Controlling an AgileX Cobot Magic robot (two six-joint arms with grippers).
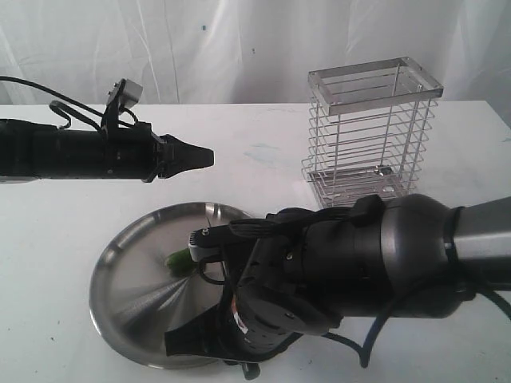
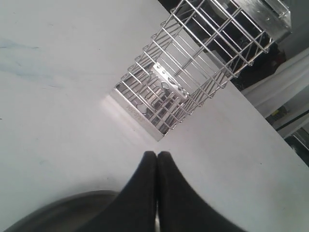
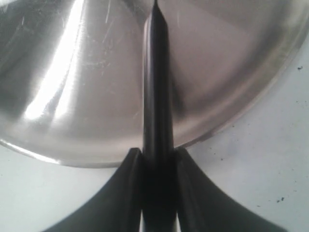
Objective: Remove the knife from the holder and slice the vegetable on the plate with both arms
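Observation:
The knife is in my right gripper, which is shut on its black handle. The handle reaches out over the plate, and the blade shows only as a thin edge at the frame's top. In the exterior view the right arm covers the near right part of the plate, and the knife is hidden behind it. The small green vegetable lies on the plate just beside that arm. My left gripper is shut and empty, hovering above the plate's far side. The wire holder stands empty at the back right.
The left wrist view looks past the shut left gripper at the holder on the white table, with the plate's rim below. A white curtain hangs behind the table.

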